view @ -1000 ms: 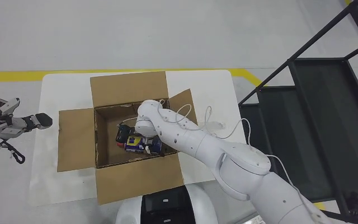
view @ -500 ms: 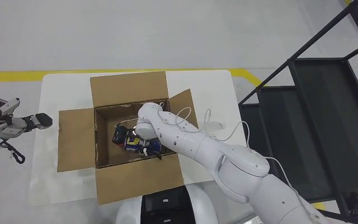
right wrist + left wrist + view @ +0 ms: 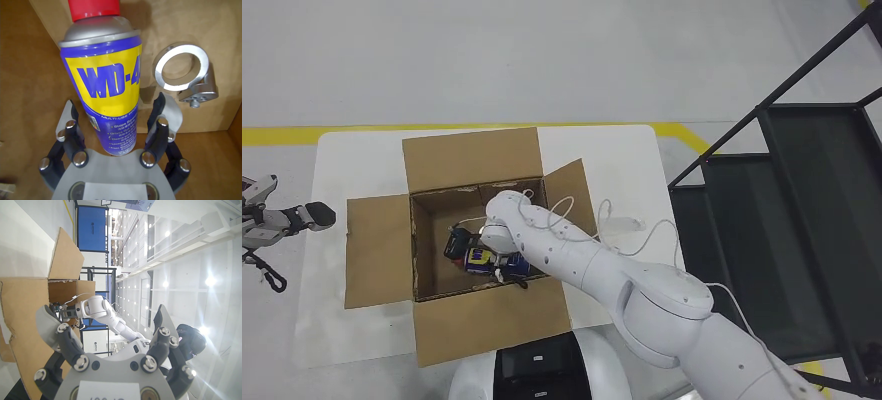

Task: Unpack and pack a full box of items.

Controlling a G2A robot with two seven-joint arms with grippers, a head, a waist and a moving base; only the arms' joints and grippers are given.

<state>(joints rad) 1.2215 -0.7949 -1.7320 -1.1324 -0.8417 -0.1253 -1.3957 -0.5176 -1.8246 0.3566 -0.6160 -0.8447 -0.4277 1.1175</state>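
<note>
Inside the box (image 3: 472, 158), right gripper (image 3: 115, 99) spread astride spray can (image 3: 102, 75), red cap (image 3: 94, 9) cut off, left gripper (image 3: 102, 311) spread

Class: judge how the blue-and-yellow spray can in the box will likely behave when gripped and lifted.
The spray can is round and glossy, so it may roll or slip in the open right gripper. Its metal body looks rigid, so it probably won't deform. Its weight cannot be told.
</note>
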